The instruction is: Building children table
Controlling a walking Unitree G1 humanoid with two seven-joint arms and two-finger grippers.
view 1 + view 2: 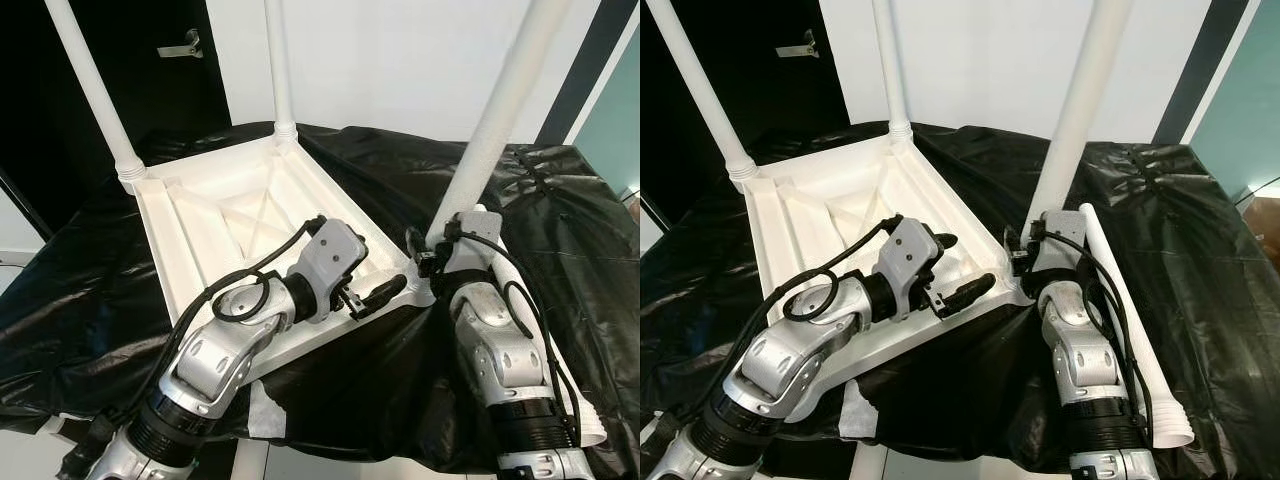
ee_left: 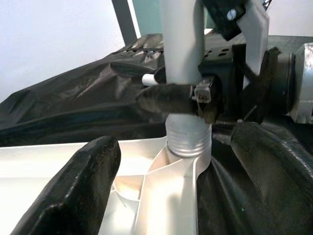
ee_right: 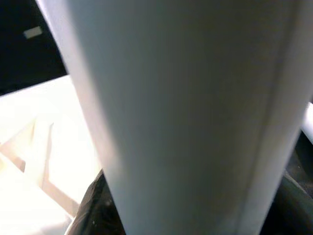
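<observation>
The white children's table top (image 1: 180, 255) lies upside down on a black plastic sheet (image 1: 400, 180). Two white legs stand in its far corners (image 1: 95, 90) (image 1: 280, 70). A third leg (image 1: 490, 120) rises from the near right corner socket (image 2: 188, 139). My right gripper (image 1: 435, 250) is shut around this leg just above its threaded base, and the leg (image 3: 186, 117) looms close in the right wrist view. My left gripper (image 1: 360, 255) is open, its fingers (image 2: 73, 191) spread over the table's near rim beside that socket.
A fourth loose white leg (image 1: 1125, 320) lies on the sheet to the right of my right arm. A dark door with a handle (image 1: 180, 45) stands behind at the left, beside a white wall. The sheet hangs over the near edge.
</observation>
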